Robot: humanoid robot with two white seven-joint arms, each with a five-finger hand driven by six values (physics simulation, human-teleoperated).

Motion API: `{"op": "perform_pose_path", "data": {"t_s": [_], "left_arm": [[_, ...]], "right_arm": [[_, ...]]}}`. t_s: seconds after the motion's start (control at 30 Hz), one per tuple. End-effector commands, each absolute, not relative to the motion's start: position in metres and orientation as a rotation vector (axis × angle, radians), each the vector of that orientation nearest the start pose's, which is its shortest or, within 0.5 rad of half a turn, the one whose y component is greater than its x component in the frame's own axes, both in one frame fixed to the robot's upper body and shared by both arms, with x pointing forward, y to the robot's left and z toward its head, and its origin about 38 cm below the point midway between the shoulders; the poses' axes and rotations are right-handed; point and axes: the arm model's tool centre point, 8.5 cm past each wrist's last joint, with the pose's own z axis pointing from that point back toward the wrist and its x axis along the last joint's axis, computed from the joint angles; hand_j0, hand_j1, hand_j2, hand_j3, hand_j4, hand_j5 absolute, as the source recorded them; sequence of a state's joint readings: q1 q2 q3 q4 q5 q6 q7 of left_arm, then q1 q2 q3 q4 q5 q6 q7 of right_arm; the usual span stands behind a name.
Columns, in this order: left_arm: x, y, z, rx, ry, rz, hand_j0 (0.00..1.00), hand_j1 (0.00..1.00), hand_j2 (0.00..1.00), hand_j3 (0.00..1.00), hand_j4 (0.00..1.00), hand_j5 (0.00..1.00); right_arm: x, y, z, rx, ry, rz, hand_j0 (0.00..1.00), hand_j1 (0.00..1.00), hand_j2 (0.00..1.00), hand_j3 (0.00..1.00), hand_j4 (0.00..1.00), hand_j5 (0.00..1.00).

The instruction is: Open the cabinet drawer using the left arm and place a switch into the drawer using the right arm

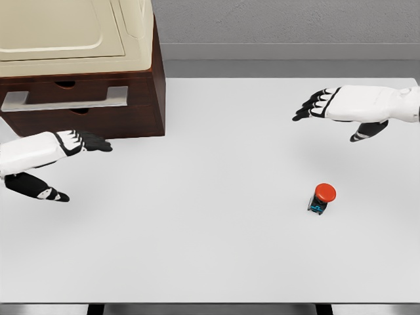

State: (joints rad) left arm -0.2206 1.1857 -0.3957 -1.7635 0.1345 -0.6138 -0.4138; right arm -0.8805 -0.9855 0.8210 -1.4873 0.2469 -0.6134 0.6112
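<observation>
A dark brown cabinet (141,98) with a cream top stands at the back left of the white table (210,249). Its drawer front carries a long grey handle (65,100) and looks shut. My left hand (85,143) hovers just below and in front of the cabinet, fingers stretched out, open and empty. The switch (321,198), a small black block with a red round button, sits on the table at the right. Above and behind it hangs my right hand (314,105), flat and open, holding nothing.
A cream appliance-like box (72,29) rests on top of the cabinet. A grey wall runs behind the table's far edge. The table's front edge lies near the picture's bottom.
</observation>
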Motion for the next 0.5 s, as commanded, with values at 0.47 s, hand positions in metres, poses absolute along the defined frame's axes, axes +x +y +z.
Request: {"op": "perform_pose_path", "data": {"t_s": [0.47], "left_arm": [[0.388, 0.347, 0.297, -0.137, -1.315, -1.342, 1.00, 1.00, 1.00, 1.00, 1.00, 1.00]], "right_arm": [[0.417, -0.346, 0.246, -0.388, -1.145, 2.269, 1.00, 1.00, 1.00, 1.00, 1.00, 1.00]]}}
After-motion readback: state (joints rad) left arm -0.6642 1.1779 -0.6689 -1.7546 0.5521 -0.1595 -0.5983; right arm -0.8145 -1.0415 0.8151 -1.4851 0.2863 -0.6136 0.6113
